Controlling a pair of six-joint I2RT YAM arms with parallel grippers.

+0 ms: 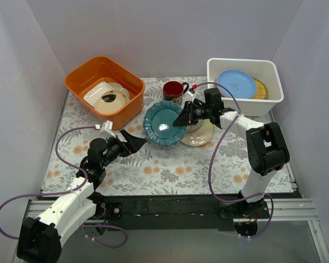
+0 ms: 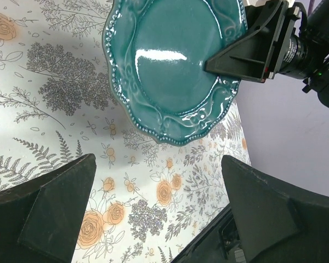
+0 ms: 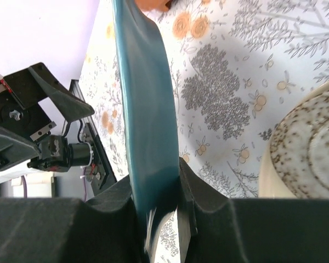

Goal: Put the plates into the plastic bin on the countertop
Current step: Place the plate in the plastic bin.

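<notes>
Right wrist view shows the right claw clamped on the rim of the teal plate, with a speckled cream plate on the bench just right of it. From above, the teal plate sits mid-bench, overlapping the cream plate's left edge. The left claw is spread wide and gripping nothing at the teal plate's near-left, and the bin at the far right holds a blue plate and a yellow plate.
</notes>
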